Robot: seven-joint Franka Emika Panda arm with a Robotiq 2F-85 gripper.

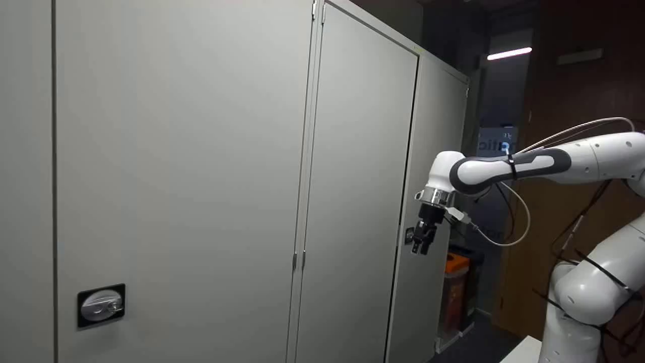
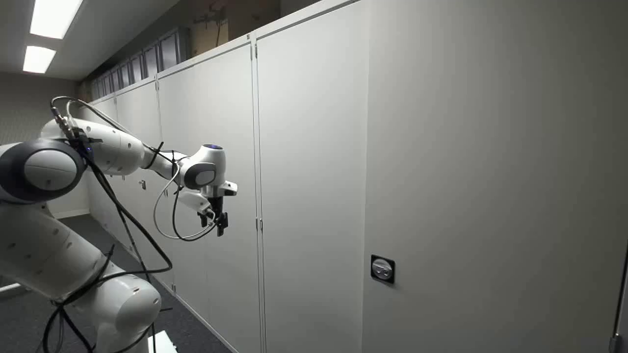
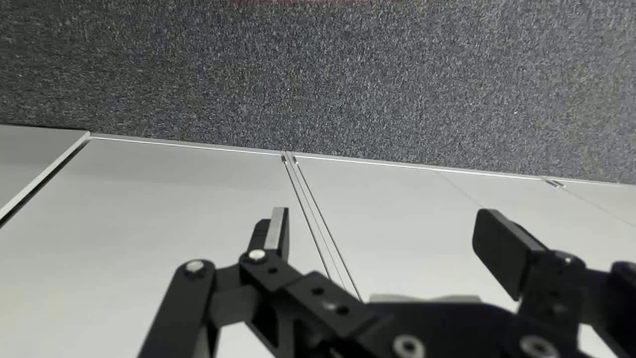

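gripper point(image 3: 382, 231): both fingers point(image 3: 502, 246) spread wide, nothing between them, aimed downward. nearest items are the upright cabinet doors point(image 1: 363, 151), beside the arm point(image 1: 609, 156); no contact is shown. a latch point(image 1: 409, 235) appears just behind the gripper in an exterior view; true separation cannot be told.

hazards, as judged: sideways drift could drive a fingertip into a door panel, because the fingers stand spread beside flat, rigid-looking panels. hanging cable loops point(image 1: 505, 245) could snag on a hinge point(image 1: 295, 261) if the arm sweeps along the row. clearance to the latch could be misjudged because depth there is hard to read, ending in a knock.

count: arm, one. gripper, one. fingers, two. latches in an exterior view, two, including a foreground latch point(image 1: 102, 305). door panels there, four, with the row cut off by the frame. orange-topped bin point(image 1: 456, 263), one. ceiling lamps point(image 2: 56, 18) in an exterior view, two.
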